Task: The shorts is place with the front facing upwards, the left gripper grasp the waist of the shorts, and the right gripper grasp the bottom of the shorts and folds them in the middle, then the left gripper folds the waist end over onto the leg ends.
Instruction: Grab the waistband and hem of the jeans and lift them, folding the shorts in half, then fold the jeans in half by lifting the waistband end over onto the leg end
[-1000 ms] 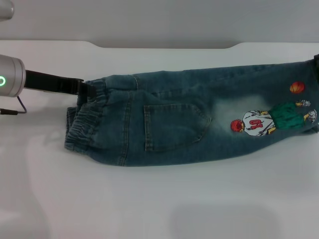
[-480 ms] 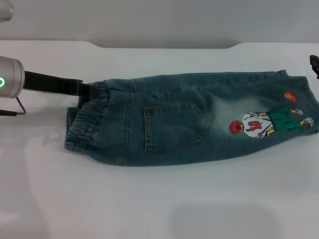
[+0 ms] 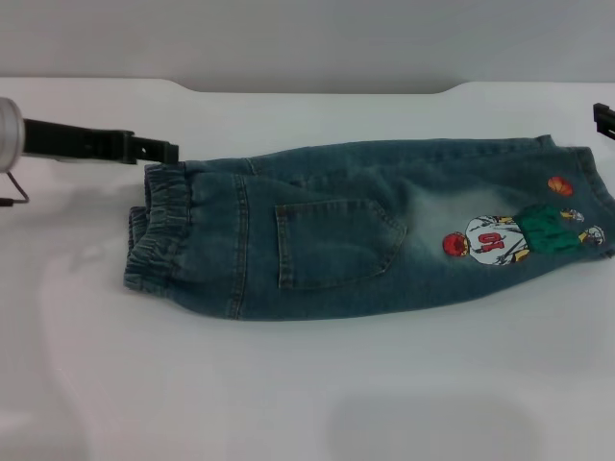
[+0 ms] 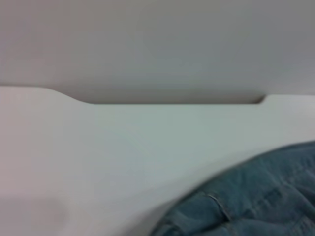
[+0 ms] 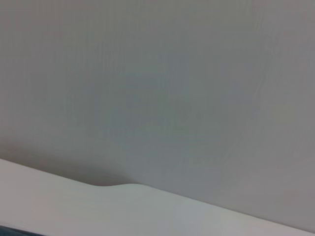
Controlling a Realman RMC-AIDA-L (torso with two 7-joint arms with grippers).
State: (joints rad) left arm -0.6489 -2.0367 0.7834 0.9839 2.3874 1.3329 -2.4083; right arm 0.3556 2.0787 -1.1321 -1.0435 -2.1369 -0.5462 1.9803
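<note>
Worktop [image 3: 307, 384]: white. Shorts [image 3: 336, 240]: folded lengthwise, flat at centre; waistband [image 3: 159, 230] left, leg ends [image 3: 586, 206] right w/ cartoon patch [image 3: 495, 240]. Left tool [image 3: 163, 151]: just beyond waistband's far corner, off the fabric, grip state unclear. Right tool [image 3: 603, 120]: far right edge, mostly out of view, apart from hems.

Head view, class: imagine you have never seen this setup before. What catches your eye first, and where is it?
The denim shorts dominate, folded lengthwise across the white table, gathered waistband on the robot's left. Next comes the colourful cartoon patch near the leg ends on the right. The left gripper sits just off the waistband's far corner, while only a sliver of the right gripper shows at the right edge.
</note>
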